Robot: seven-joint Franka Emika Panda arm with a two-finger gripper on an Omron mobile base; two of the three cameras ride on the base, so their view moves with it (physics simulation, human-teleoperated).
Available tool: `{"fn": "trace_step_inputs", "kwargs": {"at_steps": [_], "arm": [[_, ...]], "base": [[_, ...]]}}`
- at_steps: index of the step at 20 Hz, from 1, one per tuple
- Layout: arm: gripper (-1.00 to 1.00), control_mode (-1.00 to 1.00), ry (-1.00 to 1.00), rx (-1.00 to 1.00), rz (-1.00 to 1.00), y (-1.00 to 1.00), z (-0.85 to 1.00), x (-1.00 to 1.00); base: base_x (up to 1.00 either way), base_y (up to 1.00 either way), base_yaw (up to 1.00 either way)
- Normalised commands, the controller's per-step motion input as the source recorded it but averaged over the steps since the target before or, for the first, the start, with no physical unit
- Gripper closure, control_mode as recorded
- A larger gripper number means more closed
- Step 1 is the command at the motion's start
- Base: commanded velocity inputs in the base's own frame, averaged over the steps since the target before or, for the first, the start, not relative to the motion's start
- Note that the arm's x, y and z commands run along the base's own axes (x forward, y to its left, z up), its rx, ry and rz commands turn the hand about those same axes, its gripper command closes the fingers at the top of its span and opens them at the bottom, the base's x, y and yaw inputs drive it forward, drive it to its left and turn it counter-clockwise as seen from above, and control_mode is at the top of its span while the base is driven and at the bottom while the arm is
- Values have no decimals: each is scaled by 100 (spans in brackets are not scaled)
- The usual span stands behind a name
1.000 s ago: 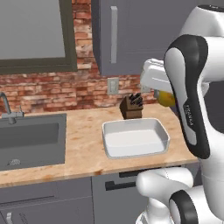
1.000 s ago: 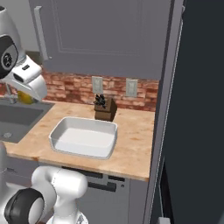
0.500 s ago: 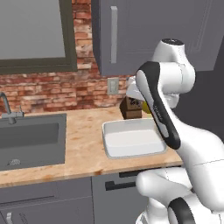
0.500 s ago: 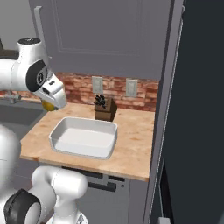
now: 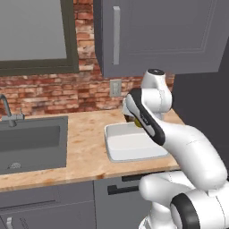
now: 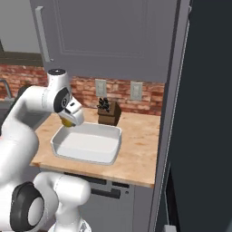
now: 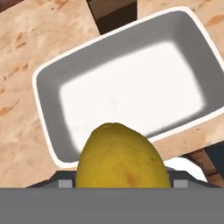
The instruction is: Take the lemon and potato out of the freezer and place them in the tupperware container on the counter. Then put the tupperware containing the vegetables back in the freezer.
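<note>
Lemon (image 7: 120, 157) sat pinched between my fingers (image 6: 68, 121) — I had it hanging over the near rim of the tupperware container (image 7: 48, 131) on the table (image 7: 26, 39).

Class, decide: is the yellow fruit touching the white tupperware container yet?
Apart. In the right base view the lemon hangs in the end effector above the rim of the tupperware container, with clear space below it.
</note>
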Motion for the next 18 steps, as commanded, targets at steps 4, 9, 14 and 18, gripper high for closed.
{"fn": "trace_step_inputs", "kwargs": {"at_steps": [4, 9, 14, 18], "arm": [[100, -100, 5, 0, 2, 0, -74, 80], [100, -100, 5, -1, 3, 0, -78, 56], [100, -100, 1, -2, 3, 0, -72, 29], [100, -100, 0, -1, 2, 0, -60, 19]], "base": [[0, 0, 0], [0, 0, 0], [0, 0, 0], [0, 0, 0]]}}
